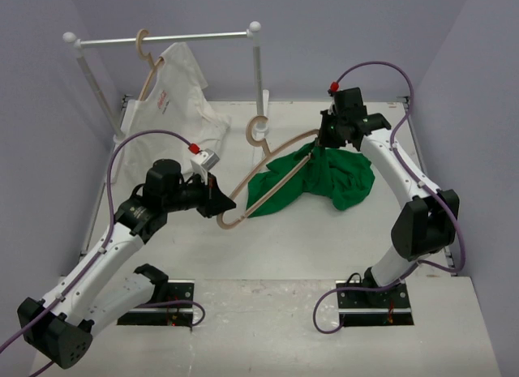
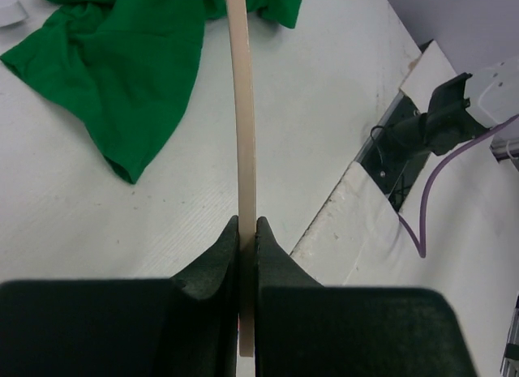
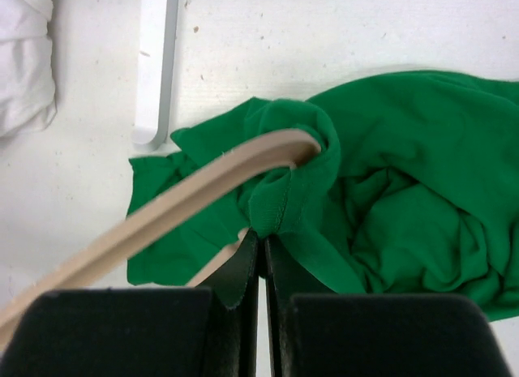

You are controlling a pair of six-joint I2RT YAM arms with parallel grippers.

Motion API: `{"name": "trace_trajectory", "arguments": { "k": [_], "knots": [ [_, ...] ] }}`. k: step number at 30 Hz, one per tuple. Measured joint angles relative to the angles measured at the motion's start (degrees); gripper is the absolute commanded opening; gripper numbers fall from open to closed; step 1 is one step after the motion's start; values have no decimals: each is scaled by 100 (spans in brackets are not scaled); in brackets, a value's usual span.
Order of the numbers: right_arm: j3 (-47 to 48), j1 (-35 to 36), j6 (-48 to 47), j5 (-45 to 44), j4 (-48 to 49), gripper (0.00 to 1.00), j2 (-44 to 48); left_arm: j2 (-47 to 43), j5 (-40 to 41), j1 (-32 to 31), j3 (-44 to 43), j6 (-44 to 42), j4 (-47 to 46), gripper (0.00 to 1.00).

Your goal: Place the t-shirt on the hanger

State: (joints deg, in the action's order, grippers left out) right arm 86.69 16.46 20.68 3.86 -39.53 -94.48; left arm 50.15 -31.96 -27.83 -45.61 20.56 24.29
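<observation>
The green t-shirt (image 1: 332,178) lies crumpled on the table at centre right. The bare wooden hanger (image 1: 272,162) stretches slantwise from the left gripper to the shirt, with its hook (image 1: 258,126) at the back. My left gripper (image 1: 220,205) is shut on the hanger's near end; in the left wrist view both pads clamp the wooden bar (image 2: 242,109) at my left gripper (image 2: 248,227). My right gripper (image 1: 320,146) is shut on a hemmed fold of the t-shirt (image 3: 405,190) at my right gripper (image 3: 261,235). The hanger's far arm (image 3: 203,186) runs into that fold of cloth.
A white clothes rack (image 1: 195,39) stands at the back, bearing a white t-shirt (image 1: 182,93) on another wooden hanger. Its white foot (image 3: 154,69) lies just behind the green shirt. The table's near edge with a black clamp (image 2: 442,117) shows in the left wrist view.
</observation>
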Motion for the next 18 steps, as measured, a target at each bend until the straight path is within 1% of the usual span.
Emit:
{"name": "trace_trajectory", "arguments": {
  "k": [5, 12, 18],
  "knots": [
    [325, -88, 135, -133, -20, 0, -198, -133, -171, -40, 114, 45, -114, 0],
    [345, -310, 318, -424, -32, 0, -234, -217, -31, -43, 286, 46, -85, 0],
    [345, -464, 360, -445, -29, 0, -234, -174, 56, -44, 335, 46, -75, 0]
  ]
}}
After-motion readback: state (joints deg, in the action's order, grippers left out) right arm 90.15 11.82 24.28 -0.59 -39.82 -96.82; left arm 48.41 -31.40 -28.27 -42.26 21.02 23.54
